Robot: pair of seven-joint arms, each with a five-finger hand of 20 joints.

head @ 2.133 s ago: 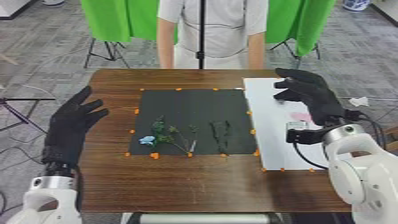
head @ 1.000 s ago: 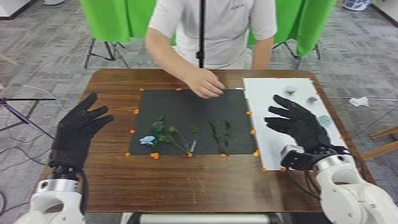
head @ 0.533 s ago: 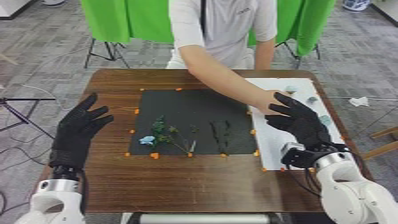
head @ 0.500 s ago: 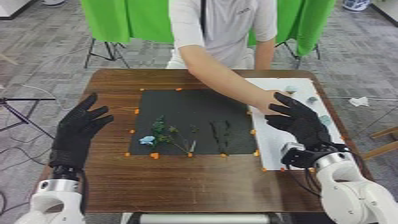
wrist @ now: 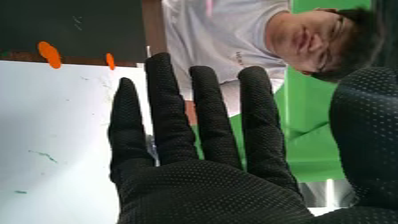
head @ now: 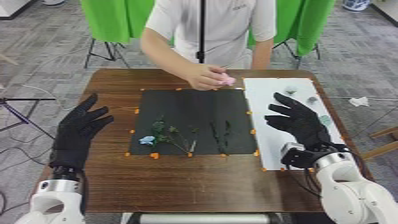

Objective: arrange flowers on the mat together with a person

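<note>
The right hand [head: 300, 122] is over the white sheet [head: 275, 152], open and holding nothing; in the right wrist view the same right hand [wrist: 213, 187] has straight fingers. At the table's left side the left hand [head: 75, 127] is open. A person's hand [head: 202, 75] holds a pink flower [head: 226, 80] at the far edge of the dark mat [head: 182, 107]. On the mat's near half lie a blue flower [head: 147, 140], green leafy stems [head: 159, 129] at the left, and darker stems [head: 221, 135] right of centre.
Small pale and grey-green items [head: 290, 90] lie on the white sheet's far part, partly beside the right hand. Orange markers [head: 155, 156] run around the mat. The brown table [head: 191, 185] extends toward the near edge.
The person's hand has moved from the white sheet beside my right hand back to the mat's far edge, now with the pink flower in it. Both robot hands have stayed still since then.
</note>
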